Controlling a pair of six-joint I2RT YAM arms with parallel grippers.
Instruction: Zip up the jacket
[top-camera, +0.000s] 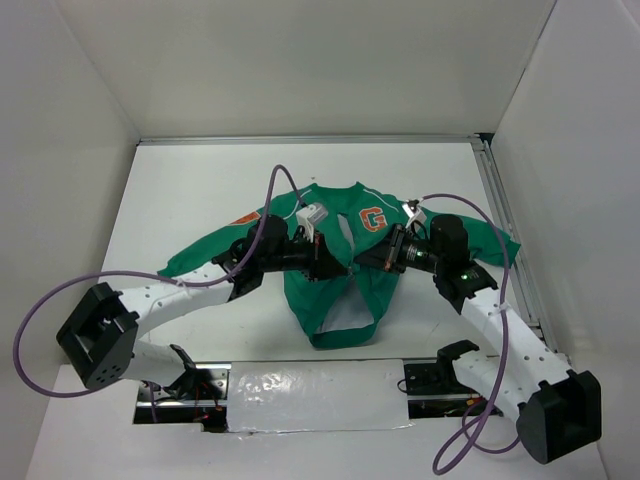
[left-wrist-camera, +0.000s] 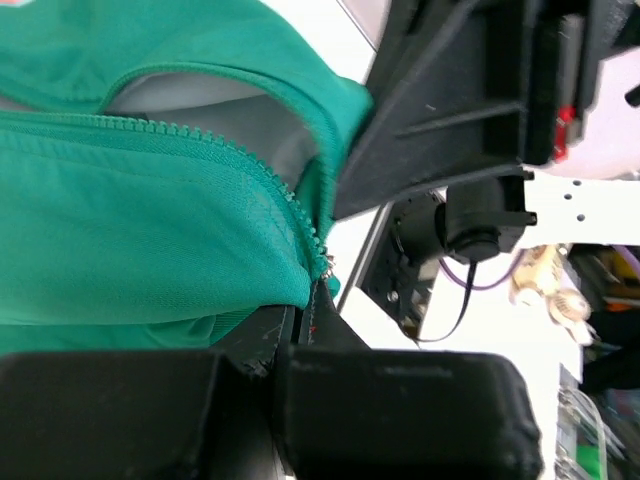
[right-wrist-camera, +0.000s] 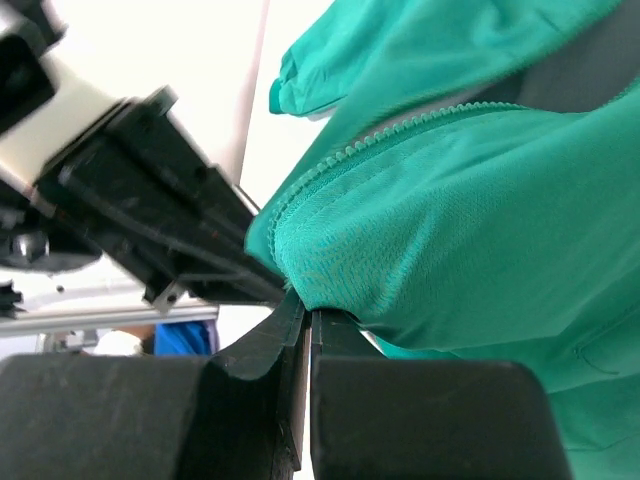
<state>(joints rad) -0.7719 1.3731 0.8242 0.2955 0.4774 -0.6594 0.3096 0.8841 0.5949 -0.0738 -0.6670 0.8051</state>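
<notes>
The green jacket (top-camera: 340, 290) lies in the middle of the white table, its orange "G" patch (top-camera: 372, 218) just right of its centre and its ribbed hem (top-camera: 340, 335) towards me. The front is open, showing the pale lining. My left gripper (top-camera: 325, 255) is shut on the jacket's zipper edge; in the left wrist view (left-wrist-camera: 318, 290) the zipper teeth (left-wrist-camera: 250, 160) run down to the closed fingertips. My right gripper (top-camera: 365, 262) is shut on the facing fabric edge, shown in the right wrist view (right-wrist-camera: 308, 312). The two grippers nearly touch, with bunched fabric between them.
White walls enclose the table on the left, back and right. A metal rail (top-camera: 505, 230) runs along the right edge. Purple cables (top-camera: 275, 190) loop above both arms. A shiny strip (top-camera: 310, 385) lies at the near edge between the arm bases.
</notes>
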